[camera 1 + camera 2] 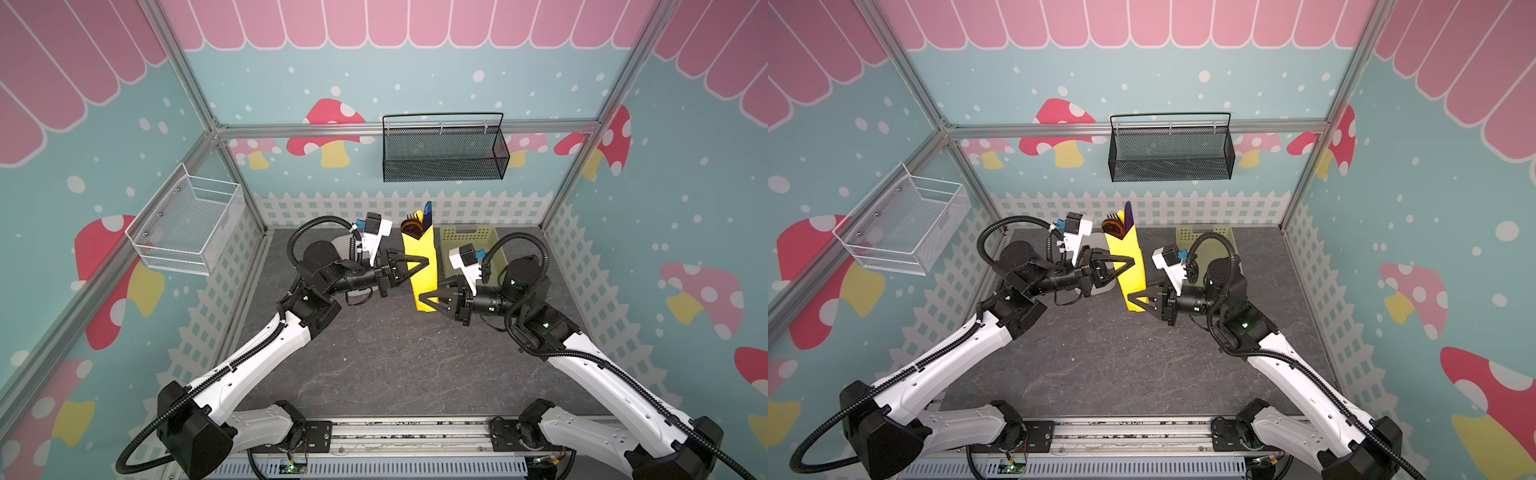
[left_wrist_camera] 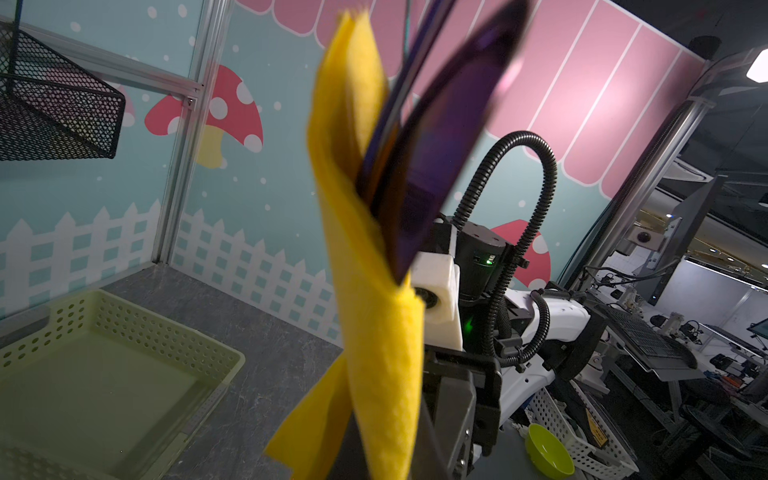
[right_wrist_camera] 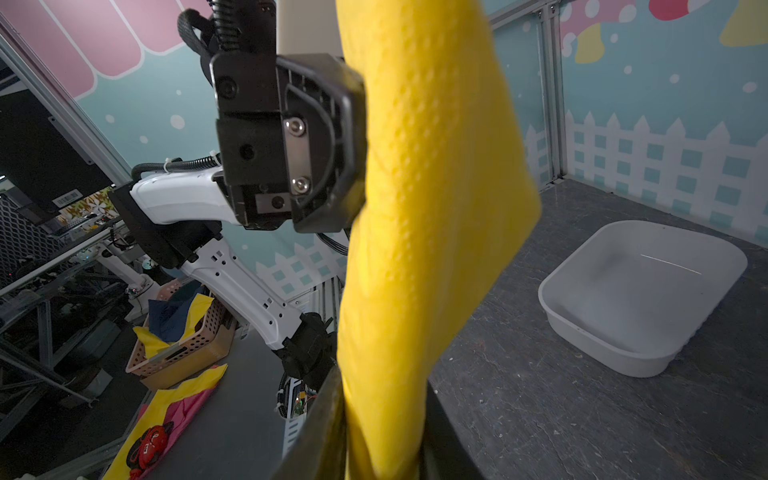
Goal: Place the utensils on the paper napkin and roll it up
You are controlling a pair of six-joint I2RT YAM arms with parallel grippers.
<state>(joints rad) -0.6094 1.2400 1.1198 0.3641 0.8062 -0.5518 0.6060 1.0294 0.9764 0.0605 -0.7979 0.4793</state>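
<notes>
The paper napkin [image 1: 422, 249] [image 1: 1127, 249] is a narrow yellow roll, held nearly upright above the dark table between my two grippers. Out of its top end stick the utensils [image 1: 415, 222]: fork tines, a round spoon bowl and a knife tip. They show dark purple and blurred in the left wrist view [image 2: 440, 137]. My left gripper [image 1: 426, 262] [image 2: 386, 453] is shut on the roll's middle from the left. My right gripper [image 1: 426, 300] [image 3: 384, 440] is around the roll's lower end from the right, its fingers still part open on both sides of the yellow paper [image 3: 424, 208].
A pale green perforated basket [image 1: 446, 237] [image 2: 124, 316] stands at the back right of the table. A white tub [image 3: 640, 291] sits at the back left, mostly behind the left arm. A black mesh basket [image 1: 442, 153] hangs on the back wall, a white wire basket [image 1: 187, 224] on the left wall.
</notes>
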